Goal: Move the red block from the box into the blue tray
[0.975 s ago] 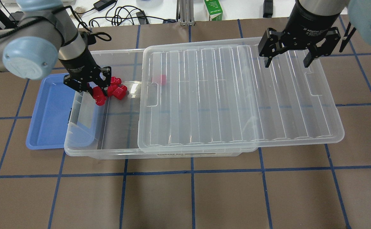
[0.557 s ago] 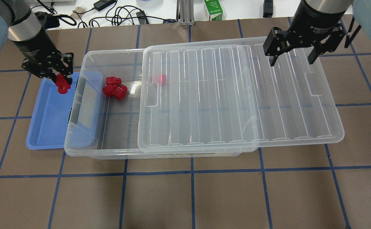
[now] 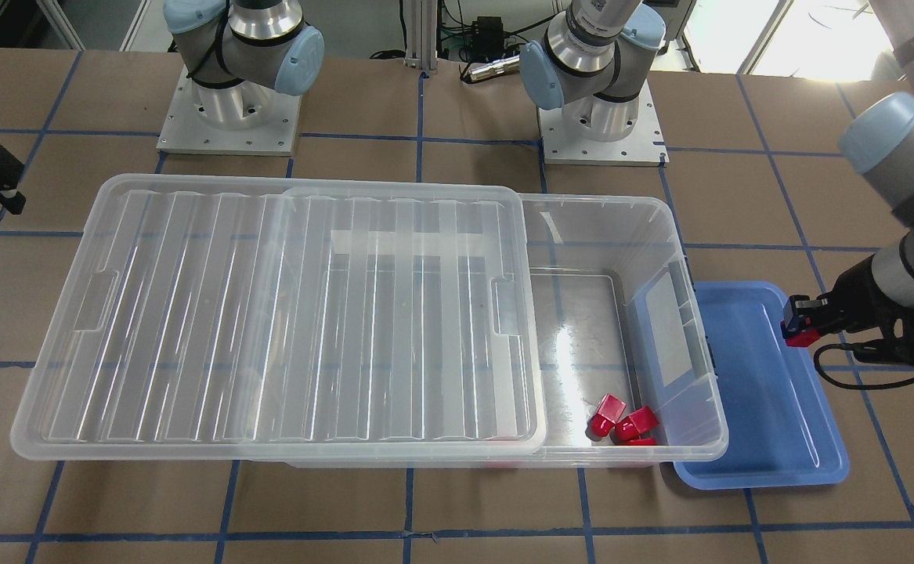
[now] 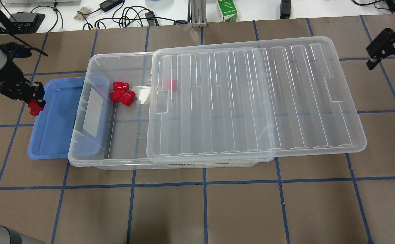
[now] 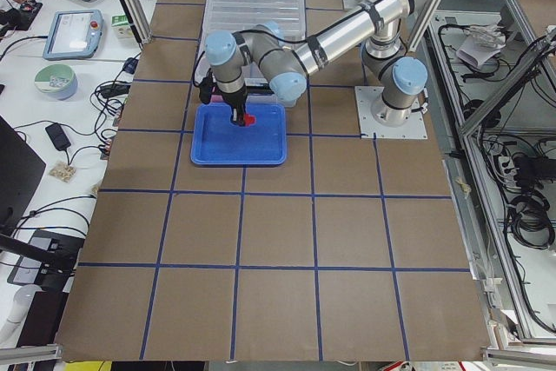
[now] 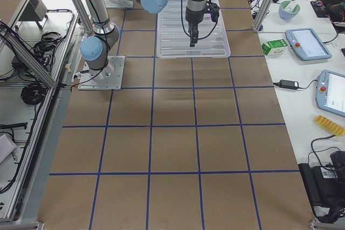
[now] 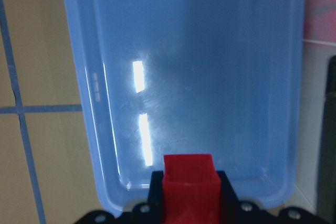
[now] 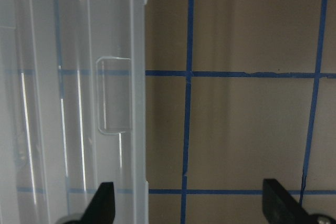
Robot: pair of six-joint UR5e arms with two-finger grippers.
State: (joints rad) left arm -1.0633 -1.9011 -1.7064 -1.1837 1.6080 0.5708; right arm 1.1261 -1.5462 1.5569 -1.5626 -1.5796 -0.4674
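My left gripper (image 4: pixel 34 105) is shut on a red block (image 4: pixel 35 107) and holds it above the left rim of the blue tray (image 4: pixel 53 135). The left wrist view shows the block (image 7: pixel 190 182) between the fingers at the near end of the tray (image 7: pixel 210 77). The clear box (image 4: pixel 116 162) stands right of the tray, its lid (image 4: pixel 251 98) slid to the right. Three red blocks (image 4: pixel 121 95) lie in its open end and another (image 4: pixel 171 84) under the lid. My right gripper (image 8: pixel 191 208) is open and empty, past the lid's right edge (image 8: pixel 139 77).
The box overlaps the tray's right side (image 3: pixel 707 368). Cables, a power adapter and a green carton (image 4: pixel 227 12) lie on the white surface beyond the table. Blue tape lines cross the brown table (image 4: pixel 204 210). The arm bases (image 3: pixel 229 117) stand on the near side of the box.
My left gripper has carried the red block left, out of the box and across the tray to its left rim. My right gripper has moved right, off the lid.
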